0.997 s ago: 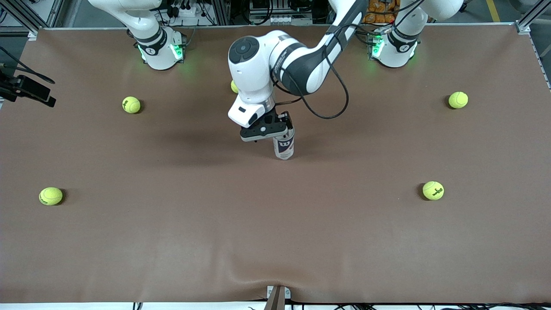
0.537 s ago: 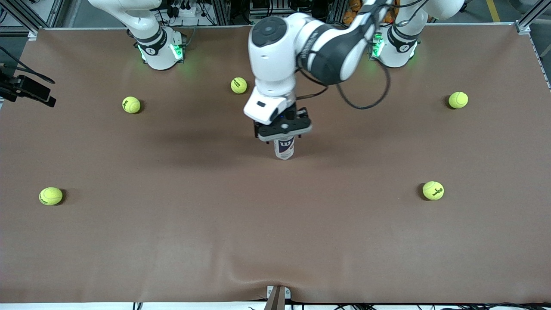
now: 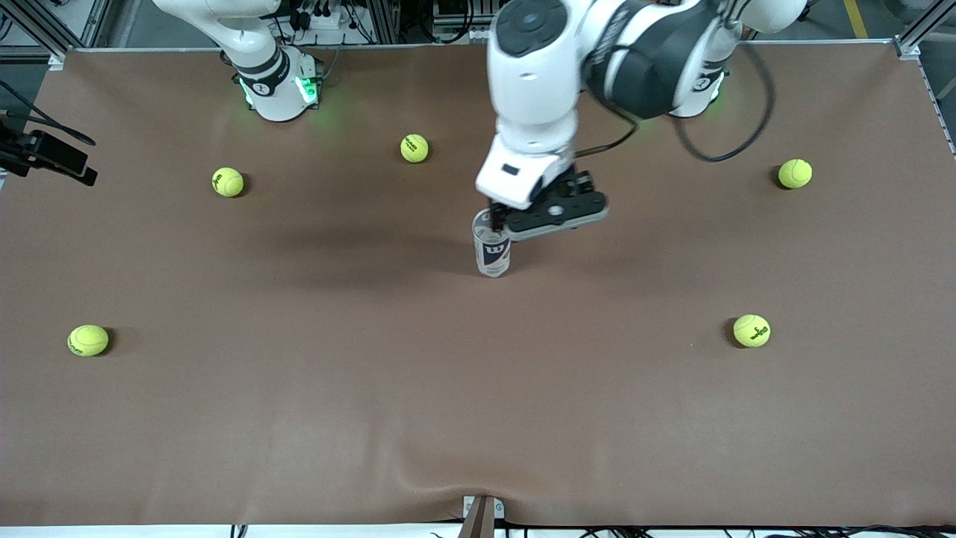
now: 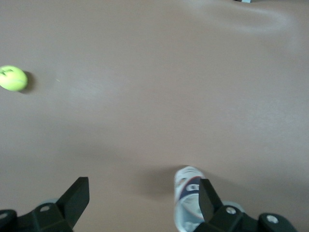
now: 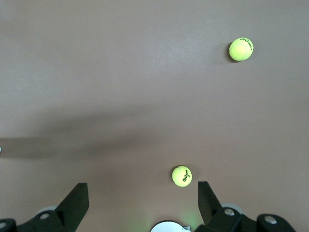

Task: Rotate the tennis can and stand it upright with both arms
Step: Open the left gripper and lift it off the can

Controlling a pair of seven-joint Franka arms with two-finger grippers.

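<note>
The tennis can (image 3: pixel 492 252) stands upright in the middle of the table, its silver rim on top and the navy "W" label facing the front camera. My left gripper (image 3: pixel 551 215) hovers just beside the can's top, toward the left arm's end, open and holding nothing. In the left wrist view the can (image 4: pixel 189 199) shows between the open fingers (image 4: pixel 144 200), next to the right one. The right arm waits, drawn back above its base. Its open gripper (image 5: pixel 142 203) hangs empty over the table near that base.
Several yellow-green tennis balls lie scattered on the brown mat: (image 3: pixel 414 148), (image 3: pixel 228 181), (image 3: pixel 795 173), (image 3: pixel 751 330), (image 3: pixel 88 340). The left wrist view has one tennis ball (image 4: pixel 13 78); the right wrist view has two (image 5: pixel 182 176) (image 5: pixel 241 49). My black right gripper (image 3: pixel 45 153) juts in at the right arm's end.
My left gripper, open throughout, has risen off the can's top and swung toward the left arm's end. The can stays standing where it was.
</note>
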